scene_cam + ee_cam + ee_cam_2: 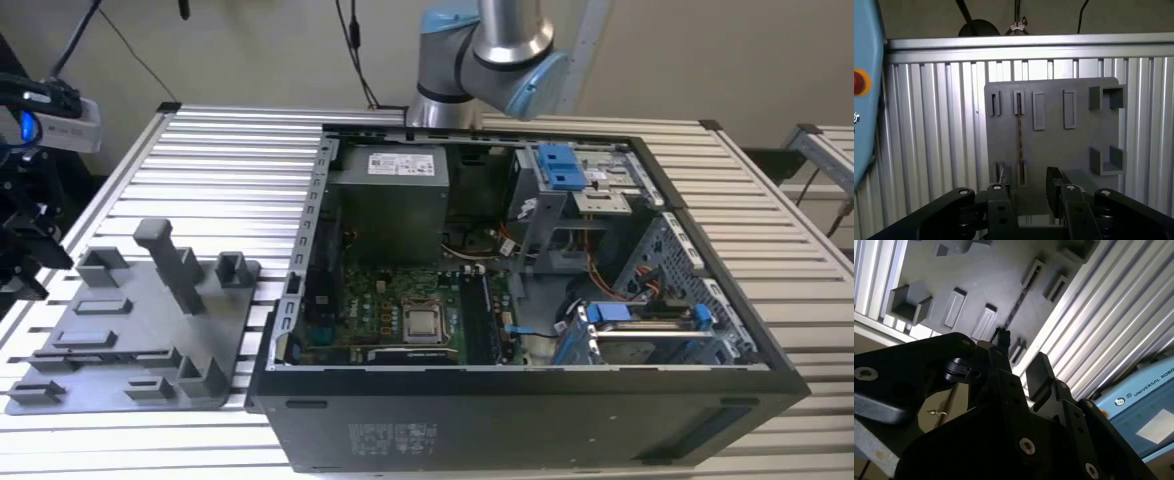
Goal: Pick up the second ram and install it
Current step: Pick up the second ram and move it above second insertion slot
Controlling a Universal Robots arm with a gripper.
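Gripper hangs open, jaws apart w/ nothing between, above the grey holder tray on a slatted table. Ram stick stands on edge in a tray slot (prob. kept upright so its flat sides are easy to pinch), near the fingertips, apparently untouched.

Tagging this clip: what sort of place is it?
Probably a robotics lab bench set up for PC assembly: an open computer case sits on a slatted metal table, a grey fixture plate lies beside it, and a robot arm rises beyond the case.
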